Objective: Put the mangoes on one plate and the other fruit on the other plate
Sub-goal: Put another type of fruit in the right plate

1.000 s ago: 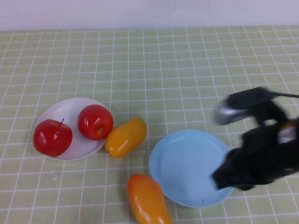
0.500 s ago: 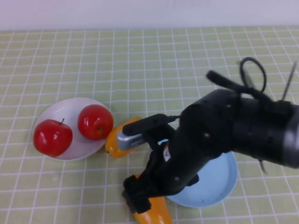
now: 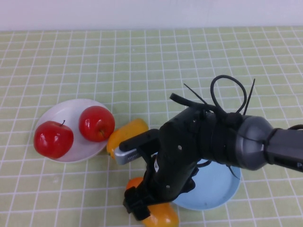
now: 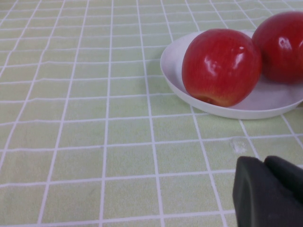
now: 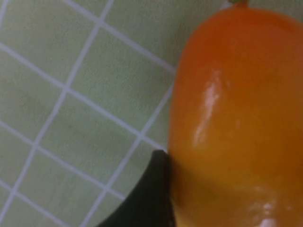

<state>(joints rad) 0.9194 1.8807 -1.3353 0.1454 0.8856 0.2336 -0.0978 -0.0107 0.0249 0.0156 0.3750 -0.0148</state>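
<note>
The right gripper (image 3: 142, 208) is down at the near edge of the table over the nearer mango (image 3: 161, 216), its fingers spread wide; in the right wrist view one dark finger (image 5: 149, 194) sits right against the mango's (image 5: 236, 118) side, though the other finger is out of sight, so whether the fruit lies squarely between them is only a fair guess. Nothing is pinched yet. The second mango (image 3: 127, 137) lies on the cloth between the white plate (image 3: 64, 111) and the blue plate (image 3: 215, 189), just beside the white one and partly behind the arm. The two apples (image 3: 96, 123) already rest on the white plate, so that half of the job looks done, and the blue plate holds no fruit that can be seen. The left gripper (image 4: 267, 191) hangs low over the cloth near the white plate (image 4: 265, 106), fingers pressed together and holding nothing, seemingly parked. The mango's skin is glossy and rounded, so it is likely to be slippery and inclined to squirt out of a pinch near either tapered end. It looks firm rather than soft, and probably light. The safer hold is across the narrow width at the thickest middle part, fingers on opposite flanks, closing gently and evenly before lifting it over the raised rim of the blue plate.
</note>
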